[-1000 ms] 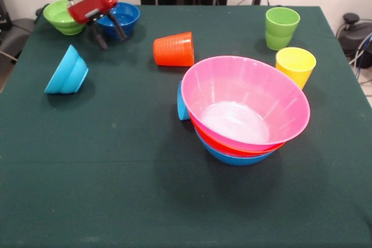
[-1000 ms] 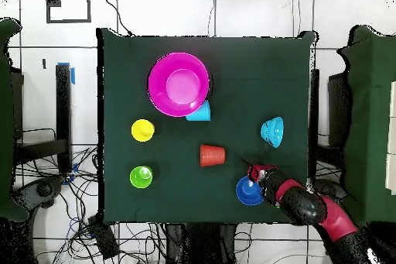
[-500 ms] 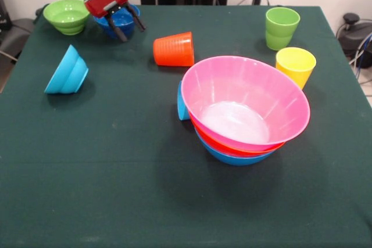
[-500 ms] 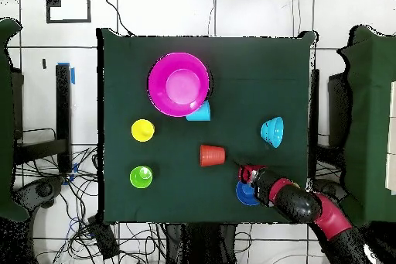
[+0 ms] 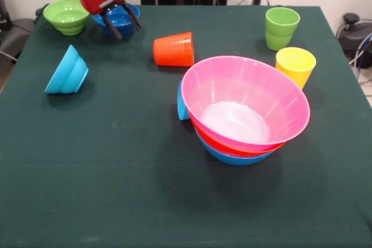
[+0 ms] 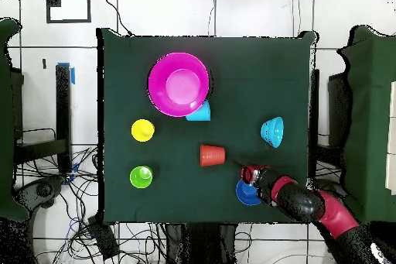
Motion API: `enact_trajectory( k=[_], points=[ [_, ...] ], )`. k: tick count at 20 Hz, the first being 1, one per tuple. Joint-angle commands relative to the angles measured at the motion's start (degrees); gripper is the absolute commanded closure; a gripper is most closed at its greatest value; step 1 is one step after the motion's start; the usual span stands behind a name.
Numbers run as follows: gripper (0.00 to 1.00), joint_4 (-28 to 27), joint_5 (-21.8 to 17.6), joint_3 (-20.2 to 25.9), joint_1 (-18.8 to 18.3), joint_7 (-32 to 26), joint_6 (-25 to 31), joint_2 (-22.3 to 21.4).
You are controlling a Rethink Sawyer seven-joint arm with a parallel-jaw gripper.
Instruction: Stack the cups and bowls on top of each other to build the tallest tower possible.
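Tower [image 5: 244,114]: nearest item in the front view, right of centre on the table [image 5: 116,190]. Pink bowl [image 5: 244,100] uppermost, orange and blue bowls nested beneath, the whole pile tilted so its mouth faces up and toward the camera.

Light blue cup [image 5: 182,101]: tucked against the tower's left flank, mostly hidden behind the pink rim; attitude cannot be told.

Light blue bowl [image 5: 67,72]: left side, lying on its side, mouth facing left and away from the tower.

Yellow cup [image 5: 296,65]: upright just behind the tower's right rim, mouth up.

Orange cup [image 5: 174,49]: on its side, long axis running left to right, mouth toward the right.

Green cup [image 5: 281,28]: upright, far right.

Dark blue bowl [image 5: 118,19]: far left, upright, mouth up. Likely light, stiff and slick (glossy plastic, thin wall); the rim looks the best place to pinch, one finger inside and one outside.

Gripper [image 5: 120,22]: hovering just in front of the dark blue bowl, fingers spread apart and pointing down and forward, holding nothing.

Green bowl [image 5: 67,15]: far left corner, upright, just beside the dark blue one.
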Motion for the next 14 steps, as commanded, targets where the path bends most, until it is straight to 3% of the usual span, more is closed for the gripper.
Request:
enact_trajectory(
  k=[1,5,14],
  points=[
    [0.0,-9.34,-3.22,-3.46,1.54,-12.06,9.28,1.2],
    [0.0,-11.52,-3.36,-2.65,0.07,-15.91,12.04,2.64],
    [0.0,-12.77,-4.64,-1.23,-1.55,-18.02,14.31,3.3]
  ],
)
